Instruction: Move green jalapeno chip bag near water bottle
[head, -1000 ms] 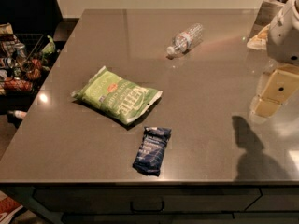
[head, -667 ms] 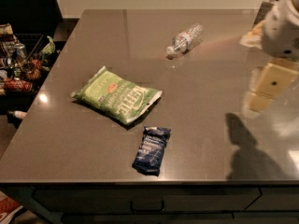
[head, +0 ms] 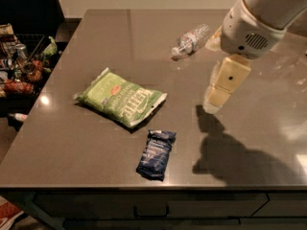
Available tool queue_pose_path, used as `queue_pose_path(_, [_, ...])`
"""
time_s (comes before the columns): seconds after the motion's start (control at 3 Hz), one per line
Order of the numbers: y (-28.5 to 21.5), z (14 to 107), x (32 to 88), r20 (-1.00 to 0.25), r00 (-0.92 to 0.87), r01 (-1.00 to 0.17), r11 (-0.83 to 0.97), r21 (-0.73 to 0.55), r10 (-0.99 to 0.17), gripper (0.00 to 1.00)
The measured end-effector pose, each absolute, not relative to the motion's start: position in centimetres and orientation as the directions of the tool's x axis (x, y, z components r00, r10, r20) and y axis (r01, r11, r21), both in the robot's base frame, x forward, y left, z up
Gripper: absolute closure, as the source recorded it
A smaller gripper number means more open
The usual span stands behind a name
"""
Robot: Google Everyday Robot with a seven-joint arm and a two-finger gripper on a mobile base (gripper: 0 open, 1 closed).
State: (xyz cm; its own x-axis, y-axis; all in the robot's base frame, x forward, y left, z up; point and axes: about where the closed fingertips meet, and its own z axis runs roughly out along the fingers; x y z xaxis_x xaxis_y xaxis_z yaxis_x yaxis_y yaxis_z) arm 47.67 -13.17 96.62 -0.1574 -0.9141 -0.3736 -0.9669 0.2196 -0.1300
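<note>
1. While the arm is sweeping leftward over the desk [head: 72, 152], the gripper [head: 212, 103] is hanging above bare surface right of centre. It is nearer the camera than the water bottle [head: 191, 40] and well apart from the green jalapeno chip bag [head: 120, 98]. It is open, and nothing is showing in its grasp.
2. Compared with a second ago, the gripper is sitting clearly further left, having come away from the right edge of the view. Its shadow [head: 230, 152] on the desk is sliding left with it.
3. Nothing else is changing:
   - The bag is lying flat at left-centre.
   - The bottle is lying on its side toward the far edge.
   - The dark blue snack packet [head: 156, 155] is resting just in front of the bag, apart from it.
4. For the task, this is looking like the approach getting underway. The arm is closing on the bag but not yet touching it, so the grasp and the carry toward the bottle are both still waiting to be done.
</note>
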Motion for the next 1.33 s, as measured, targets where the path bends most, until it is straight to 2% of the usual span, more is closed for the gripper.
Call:
queue_pose_path(0.67, [-3.9,93.0,48.3,-0.421,-0.158,-0.978,0.199,-0.056,-0.893,0.00])
queue_pose_path(1.33, [2.4,89.1,49.7,-0.393,-0.185,-0.979,0.204,-0.008,-0.901,0.00])
